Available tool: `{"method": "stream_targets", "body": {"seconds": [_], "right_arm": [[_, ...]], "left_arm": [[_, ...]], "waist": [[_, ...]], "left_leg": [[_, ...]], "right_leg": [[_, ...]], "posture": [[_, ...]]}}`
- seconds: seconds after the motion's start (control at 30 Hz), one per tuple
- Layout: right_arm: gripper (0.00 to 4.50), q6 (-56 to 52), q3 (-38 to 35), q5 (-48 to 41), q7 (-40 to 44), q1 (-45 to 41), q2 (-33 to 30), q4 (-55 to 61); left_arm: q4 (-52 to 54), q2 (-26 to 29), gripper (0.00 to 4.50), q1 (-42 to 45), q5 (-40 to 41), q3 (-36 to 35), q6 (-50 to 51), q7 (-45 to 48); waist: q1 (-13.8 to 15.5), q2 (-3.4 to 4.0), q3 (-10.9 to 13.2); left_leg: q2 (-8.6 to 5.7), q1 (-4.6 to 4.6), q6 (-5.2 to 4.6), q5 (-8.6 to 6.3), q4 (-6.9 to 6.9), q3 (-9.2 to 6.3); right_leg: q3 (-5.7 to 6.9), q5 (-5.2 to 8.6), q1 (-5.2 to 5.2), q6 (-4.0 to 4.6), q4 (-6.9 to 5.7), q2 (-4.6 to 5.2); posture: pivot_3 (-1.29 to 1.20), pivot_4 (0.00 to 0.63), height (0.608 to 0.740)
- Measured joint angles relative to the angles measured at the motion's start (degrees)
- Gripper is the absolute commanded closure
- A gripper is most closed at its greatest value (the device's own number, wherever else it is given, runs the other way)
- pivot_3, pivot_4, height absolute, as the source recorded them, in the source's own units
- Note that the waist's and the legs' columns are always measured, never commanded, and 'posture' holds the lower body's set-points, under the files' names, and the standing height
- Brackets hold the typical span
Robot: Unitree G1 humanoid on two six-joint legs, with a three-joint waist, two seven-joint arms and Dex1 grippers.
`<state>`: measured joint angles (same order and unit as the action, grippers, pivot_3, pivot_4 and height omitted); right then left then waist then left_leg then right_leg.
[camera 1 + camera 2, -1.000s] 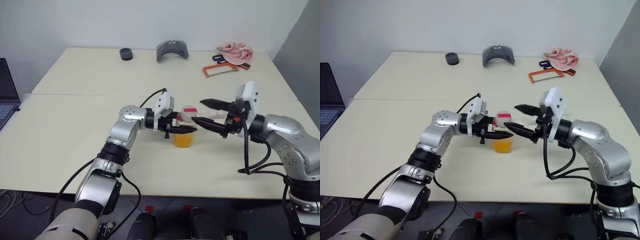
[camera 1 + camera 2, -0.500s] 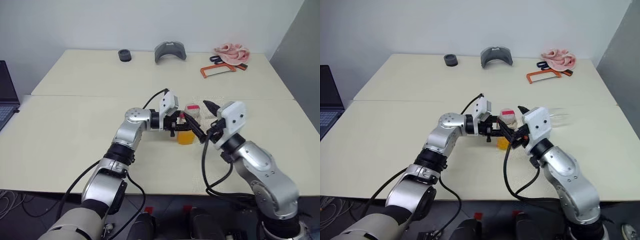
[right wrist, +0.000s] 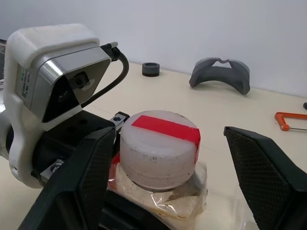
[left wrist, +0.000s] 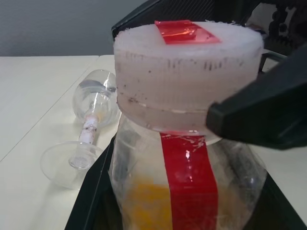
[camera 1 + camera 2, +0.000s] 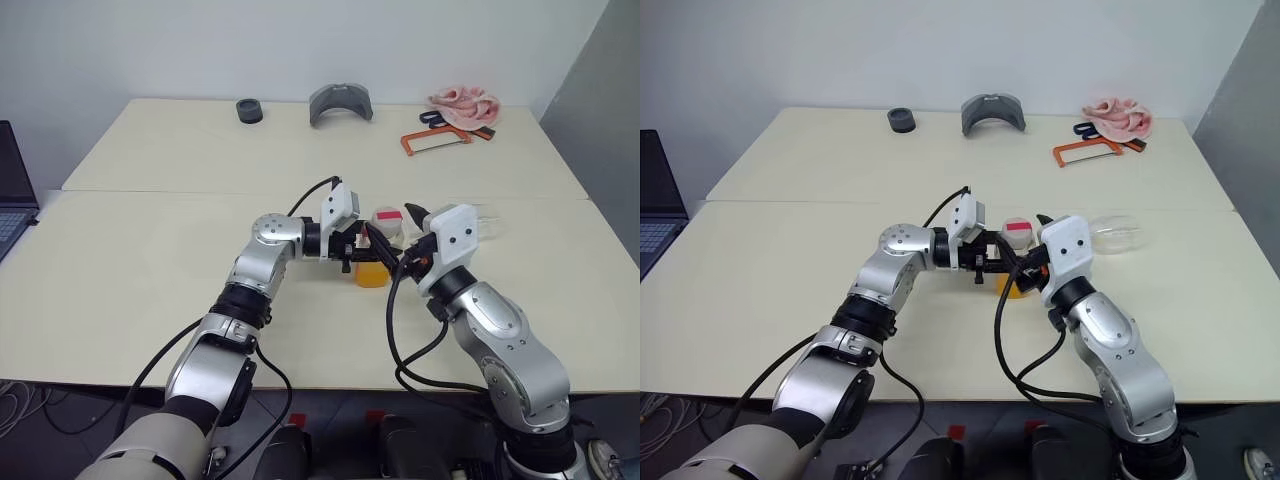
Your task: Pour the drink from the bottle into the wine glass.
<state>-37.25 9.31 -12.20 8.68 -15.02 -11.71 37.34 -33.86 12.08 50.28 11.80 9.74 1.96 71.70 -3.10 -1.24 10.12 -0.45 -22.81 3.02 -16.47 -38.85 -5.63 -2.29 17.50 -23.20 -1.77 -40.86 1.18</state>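
The left gripper (image 5: pixel 362 254) has its jaws clamped on the bottle (image 5: pixel 374 262), holding it upright near the middle of the bench (image 5: pixel 140 250). The drink (image 5: pixel 370 276) sits orange-yellow in the bottle's lower part, and the white cap (image 3: pixel 159 142) with its red stripe is screwed on. At about 3 o'clock from the cap, the right gripper (image 3: pixel 168 158) has its jaws spread wide, one black finger (image 3: pixel 86 177) on each side of the cap and not touching it. Farther toward 3 o'clock, beyond the right gripper, the wine glass (image 5: pixel 1116 233) lies on its side on the bench. At the far edge, around 10 to 1 o'clock, are a black ring (image 5: pixel 251 108), a grey curved piece (image 5: pixel 341 101), an orange saw (image 5: pixel 438 139) and a pink cloth (image 5: pixel 465 101).
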Motion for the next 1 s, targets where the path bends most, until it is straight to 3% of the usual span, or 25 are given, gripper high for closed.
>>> {"method": "stream_targets", "body": {"seconds": [0.1, 0.17, 0.33, 0.57, 0.8, 0.93, 1.0], "right_arm": [[0.66, -0.6, -0.4, -0.3, 0.1, -0.4, 0.6, -0.2], [1.03, -0.7, -0.7, -0.4, 0.1, -0.7, 0.9, -0.6], [2.61, -0.7, -0.2, -0.8, 1.2, -0.9, 1.1, -0.8], [2.62, 1.8, -0.1, -1.0, 4.0, -1.1, 0.3, -2.3], [2.62, 7.7, -2.5, -12.3, 36.3, -12.8, -19.7, -14.5], [2.62, 4.7, -4.1, -16.2, 42.1, -17.4, -21.6, -18.5], [1.89, 4.5, -4.3, -16.1, 41.9, -17.1, -21.2, -18.6]], "left_arm": [[0.0, 0.0, 2.71, 0.0, -0.5, 0.0, -0.2, 0.1], [0.0, 0.0, 2.71, 0.0, -0.5, 0.0, -0.3, 0.1], [0.0, 0.0, 2.71, 0.0, -0.6, 0.0, -0.4, 0.1], [0.0, 0.6, 2.71, 0.0, -0.5, 0.0, -0.8, 0.8], [0.8, 3.7, 2.71, 0.7, 0.7, 1.3, -0.7, 10.7], [0.8, 3.6, 2.71, 2.5, 1.0, 1.3, 0.2, 11.8], [0.8, 3.5, 2.72, 2.3, 1.0, 1.3, 0.5, 11.6]], "waist": [[0.0, 0.00, 0.0], [0.0, 0.00, 0.0], [-0.1, 0.00, 0.0], [-0.1, 0.00, 0.0], [-0.1, 0.02, 0.1], [-0.1, 0.01, 0.1], [-0.1, 0.01, 0.1]], "left_leg": [[0.00, 0.00, 0.00, 0.00, 0.00, 0.00], [-0.01, 0.00, 0.00, 0.00, 0.00, 0.00], [0.00, 0.00, -0.01, -0.01, 0.00, 0.00], [-0.01, 0.00, -0.01, -0.01, 0.00, 0.01], [-0.05, 0.03, -0.03, -0.01, 0.00, 0.09], [0.00, 0.01, -0.04, -0.02, 0.03, -0.02], [0.03, -0.04, -0.03, -0.02, 0.03, -0.03]], "right_leg": [[0.00, 0.00, 0.00, 0.00, 0.00, 0.00], [0.00, 0.00, 0.00, 0.00, 0.00, 0.00], [0.00, 0.00, 0.00, 0.00, 0.00, 0.00], [0.00, 0.00, 0.00, 0.00, 0.01, -0.01], [0.02, 0.00, 0.04, 0.00, 0.06, -0.09], [0.07, 0.00, 0.04, 0.01, 0.06, -0.07], [0.06, 0.00, -0.02, 0.01, 0.06, -0.04]], "posture": [[0.00, 0.150, 0.740], [0.00, 0.150, 0.740], [0.00, 0.150, 0.740], [0.00, 0.150, 0.740], [0.00, 0.150, 0.740], [0.00, 0.150, 0.740], [0.00, 0.150, 0.740]]}}
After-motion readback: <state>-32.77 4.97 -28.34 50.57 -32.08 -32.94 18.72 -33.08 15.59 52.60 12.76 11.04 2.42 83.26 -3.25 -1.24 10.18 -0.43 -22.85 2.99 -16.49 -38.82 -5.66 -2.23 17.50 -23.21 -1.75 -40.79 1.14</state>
